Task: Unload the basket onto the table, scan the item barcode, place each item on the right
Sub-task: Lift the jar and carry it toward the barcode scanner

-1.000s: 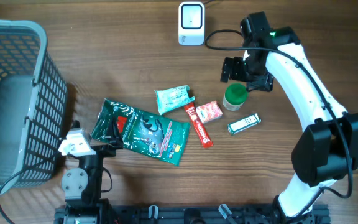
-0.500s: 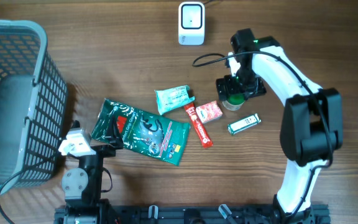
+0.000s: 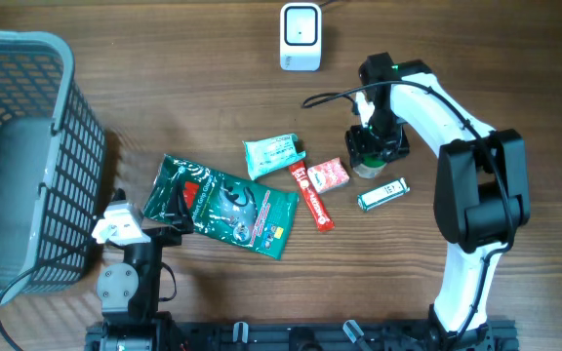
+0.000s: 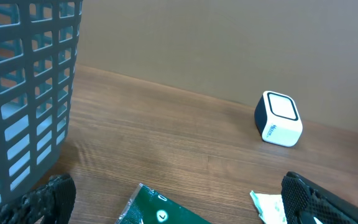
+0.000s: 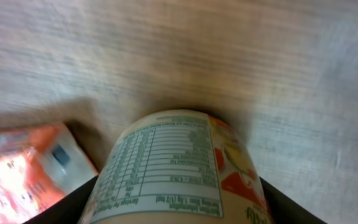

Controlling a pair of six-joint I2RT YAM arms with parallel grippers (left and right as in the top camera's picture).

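While the right fingers [image 5: 58, 208] straddle the jar [image 5: 173, 168], whether gripping I cannot tell, a red packet [image 3: 328, 174] lies just beside it and the left fingers [image 4: 328, 199] stand open.

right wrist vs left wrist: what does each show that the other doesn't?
Right wrist only: the jar close up, nutrition label facing the camera, and a red packet beside it. Left wrist only: the grey basket, the white scanner, a corner of the green bag. Both: the wooden table.
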